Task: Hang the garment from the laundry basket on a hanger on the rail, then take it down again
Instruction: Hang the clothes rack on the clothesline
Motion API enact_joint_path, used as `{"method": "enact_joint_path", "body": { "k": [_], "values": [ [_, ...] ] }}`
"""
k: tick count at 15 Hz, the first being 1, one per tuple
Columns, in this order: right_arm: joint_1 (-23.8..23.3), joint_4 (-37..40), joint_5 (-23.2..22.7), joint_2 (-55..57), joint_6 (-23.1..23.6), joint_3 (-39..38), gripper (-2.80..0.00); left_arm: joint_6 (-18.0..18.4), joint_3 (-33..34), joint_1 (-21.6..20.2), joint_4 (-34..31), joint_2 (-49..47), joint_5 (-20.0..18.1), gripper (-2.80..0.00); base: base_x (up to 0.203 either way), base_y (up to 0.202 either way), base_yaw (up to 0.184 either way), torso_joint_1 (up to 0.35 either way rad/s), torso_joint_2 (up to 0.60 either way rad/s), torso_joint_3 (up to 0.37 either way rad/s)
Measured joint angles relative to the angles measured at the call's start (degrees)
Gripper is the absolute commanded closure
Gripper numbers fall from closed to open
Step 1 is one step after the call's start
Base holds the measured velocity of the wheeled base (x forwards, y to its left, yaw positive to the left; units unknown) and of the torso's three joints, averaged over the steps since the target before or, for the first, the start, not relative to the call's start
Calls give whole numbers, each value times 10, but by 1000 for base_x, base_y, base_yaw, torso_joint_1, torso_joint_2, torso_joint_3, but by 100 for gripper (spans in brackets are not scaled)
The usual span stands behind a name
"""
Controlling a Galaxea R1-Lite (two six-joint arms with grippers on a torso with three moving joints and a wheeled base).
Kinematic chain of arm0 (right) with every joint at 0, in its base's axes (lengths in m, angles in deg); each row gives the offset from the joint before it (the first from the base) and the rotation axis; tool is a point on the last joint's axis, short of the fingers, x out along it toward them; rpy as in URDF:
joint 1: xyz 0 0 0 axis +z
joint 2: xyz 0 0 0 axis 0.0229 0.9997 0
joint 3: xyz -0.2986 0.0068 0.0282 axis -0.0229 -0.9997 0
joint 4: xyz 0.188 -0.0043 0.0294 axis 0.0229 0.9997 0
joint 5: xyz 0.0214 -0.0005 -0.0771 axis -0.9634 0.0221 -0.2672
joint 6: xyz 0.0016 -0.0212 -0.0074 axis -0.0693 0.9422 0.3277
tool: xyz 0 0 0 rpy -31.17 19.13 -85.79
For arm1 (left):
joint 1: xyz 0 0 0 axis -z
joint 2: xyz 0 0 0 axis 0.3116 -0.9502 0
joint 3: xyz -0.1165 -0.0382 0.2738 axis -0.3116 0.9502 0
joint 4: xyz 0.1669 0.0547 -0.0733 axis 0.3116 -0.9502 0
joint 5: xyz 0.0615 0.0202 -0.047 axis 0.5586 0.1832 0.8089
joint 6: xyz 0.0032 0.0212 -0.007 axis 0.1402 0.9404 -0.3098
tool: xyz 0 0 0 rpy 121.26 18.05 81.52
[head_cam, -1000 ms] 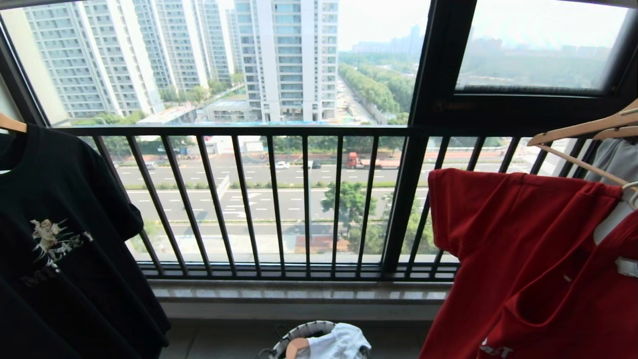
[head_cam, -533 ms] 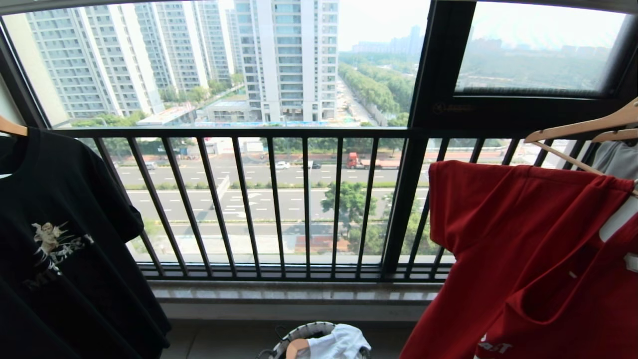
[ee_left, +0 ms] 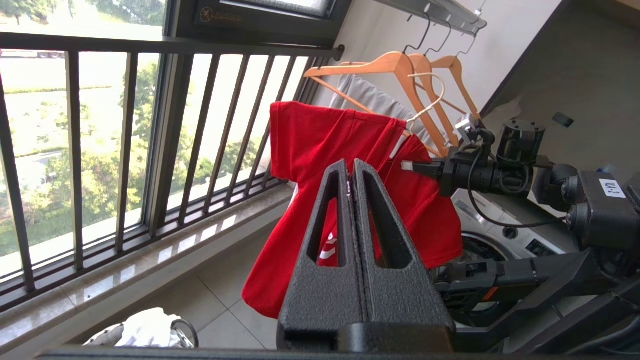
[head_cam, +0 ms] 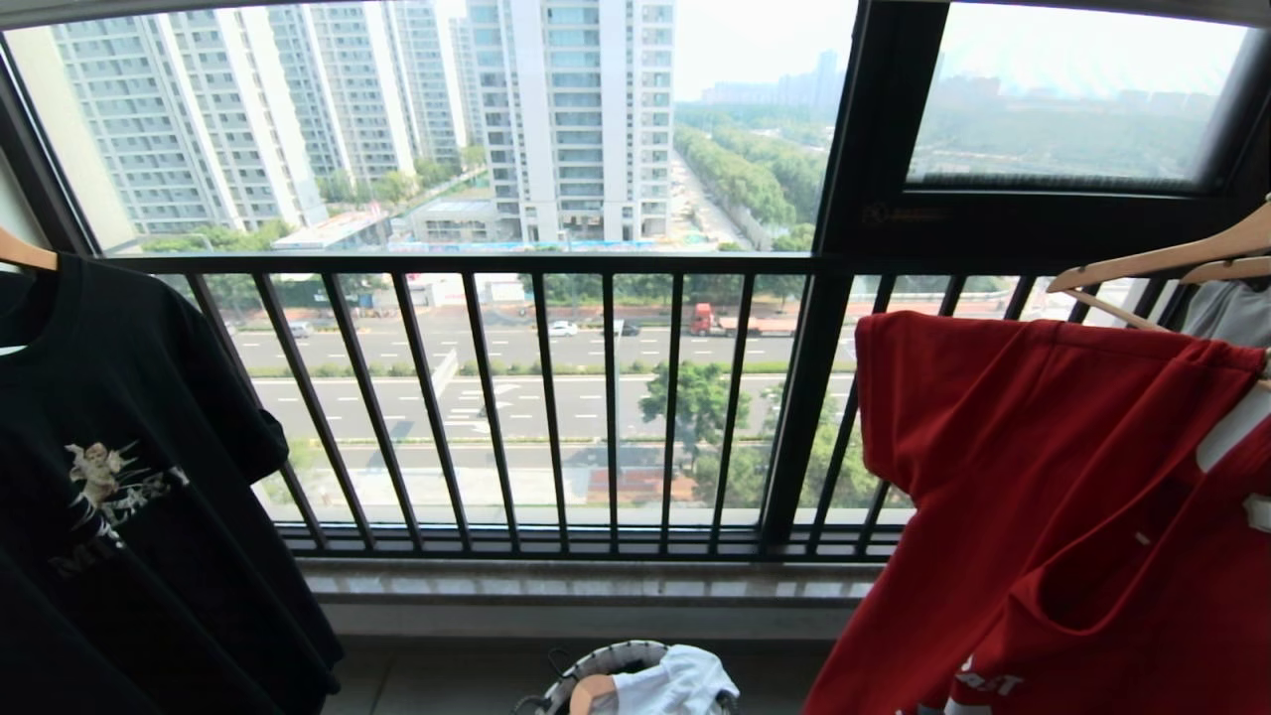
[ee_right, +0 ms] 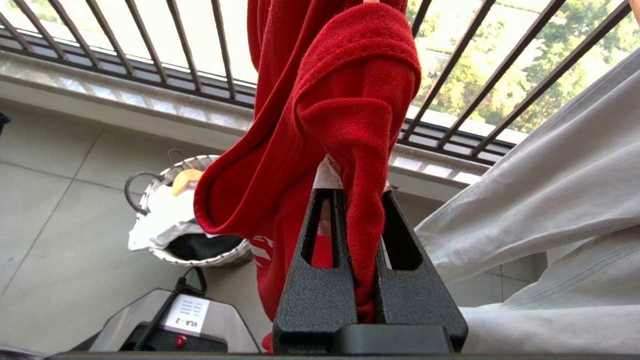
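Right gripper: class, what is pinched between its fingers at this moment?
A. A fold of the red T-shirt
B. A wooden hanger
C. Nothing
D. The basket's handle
A: in the right wrist view, the right gripper is shut on a fold of the red T-shirt.

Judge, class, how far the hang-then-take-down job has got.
Done: the red T-shirt is out of the laundry basket and draped on the wire hanger. In hand: the right gripper is shut on the shirt's fabric; the left gripper is shut, empty. Left: whether the hanger's hook sits on the rail cannot be told.
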Motion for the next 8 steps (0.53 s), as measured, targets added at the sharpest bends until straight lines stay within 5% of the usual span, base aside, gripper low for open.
{"method": "enact_joint_path", "body": {
  "k": [8],
  "values": [
    [1,0,-1,29,2,41,0,0,-1,0,0,-10,0,0,0,0,0,0,0,0]
  ]
}}
